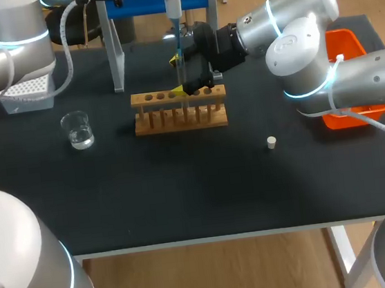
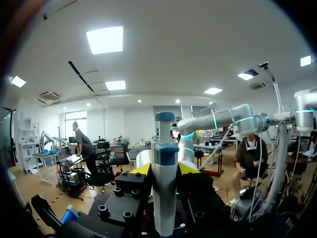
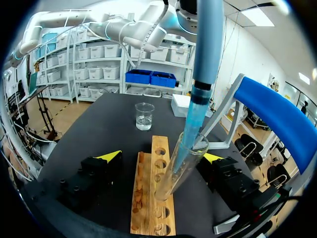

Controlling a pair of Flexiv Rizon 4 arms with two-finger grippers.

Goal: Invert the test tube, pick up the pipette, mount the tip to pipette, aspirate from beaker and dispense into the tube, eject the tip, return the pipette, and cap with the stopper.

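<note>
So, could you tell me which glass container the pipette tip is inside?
The test tube leaning over the wooden rack holds the pipette; the beaker stands apart.

The desk (image 1: 183,187) has a black top. Near its middle stands a wooden rack (image 1: 180,111). A glass beaker (image 1: 78,130) stands to the left of the rack, and a white tip box (image 1: 27,93) behind the beaker. A small stopper (image 1: 272,142) lies alone at the right. An orange bin (image 1: 348,43) sits at the right edge.

Black worktop (image 1: 183,187), wooden rack (image 1: 180,111) mid-worktop, orange bin (image 1: 348,43) at rt edge, white perforated box (image 1: 26,92) far-left corner.
</note>
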